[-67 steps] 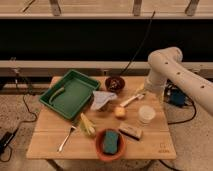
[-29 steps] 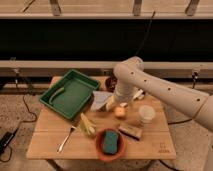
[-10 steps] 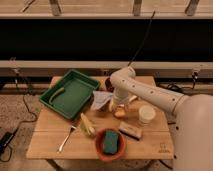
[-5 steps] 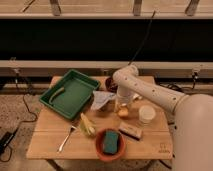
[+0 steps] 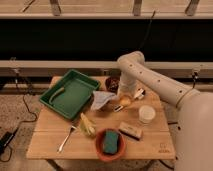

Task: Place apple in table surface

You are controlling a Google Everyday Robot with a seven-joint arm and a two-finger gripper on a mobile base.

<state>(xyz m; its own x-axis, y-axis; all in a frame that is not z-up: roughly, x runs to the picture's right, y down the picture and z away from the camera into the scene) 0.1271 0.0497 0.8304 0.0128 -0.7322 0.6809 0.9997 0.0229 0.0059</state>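
Firstly, item one: apple (image 5: 125,102), small, yellow-orange, right of centre on the table surface (image 5: 52,142), its upper part covered by the gripper (image 5: 125,96). From where I stand I cannot tell whether the fruit rests on the planks or sits just clear of them. The gripper, at the end of the white arm (image 5: 150,75) that bends down from the right, sits directly over the apple and seems to touch its top. It is shut, but whether it is pinching the fruit cannot be told, as the wrist hides that part. Just left of the apple is a grey-blue cloth (image 5: 102,99), crumpled. Behind it is a dark bowl (image 5: 112,82), partly hidden by the arm, contents not readable. Right of the gripper is a small white-handled object (image 5: 138,93), kind not made out. Nearer and to the right is a white cup (image 5: 146,114), upright. In front of the cup is a tan block (image 5: 130,131), lying flat. At the front edge is a red-brown bowl (image 5: 100,150) holding a green sponge (image 5: 110,142). Left of centre is a yellow-green corn-like thing (image 5: 87,125) with a pale utensil (image 5: 66,139) beside it. At the far left corner is a green tray (image 5: 75,80), set askew and overhanging the table edge.
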